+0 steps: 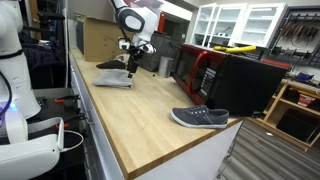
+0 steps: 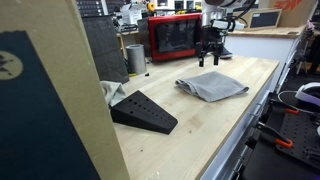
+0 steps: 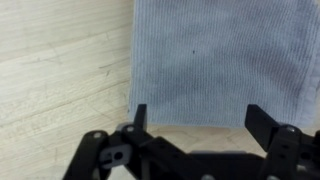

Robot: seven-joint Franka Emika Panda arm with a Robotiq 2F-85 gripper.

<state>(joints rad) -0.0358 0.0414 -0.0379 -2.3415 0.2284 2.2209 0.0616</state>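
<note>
The fingers (image 3: 140, 117) stood wide apart and held nothing, hanging above the grey cloth (image 3: 220, 60), which lay flat on the wooden desk (image 3: 60, 70). In the wrist view the cloth filled the space ahead of the fingers. Its near edge ran straight across just at the fingertips, and its left edge ran straight away from them, so one corner sat right beside the left-hand fingertip. The cloth passed beyond the other fingertip and out of the picture, and its fine ribs ran away from the fingers. In an exterior view the fingers (image 2: 203, 57) pointed down over the far end of the cloth (image 2: 212, 87). There the cloth looked folded, with its long axis running roughly across the desk (image 2: 200, 135); the tips did not touch it. A black wedge (image 2: 145, 110) lay well apart from the cloth, a red microwave (image 2: 172, 37) stood behind it, and a shoe (image 1: 200, 117) rested near the desk's far end.
</note>
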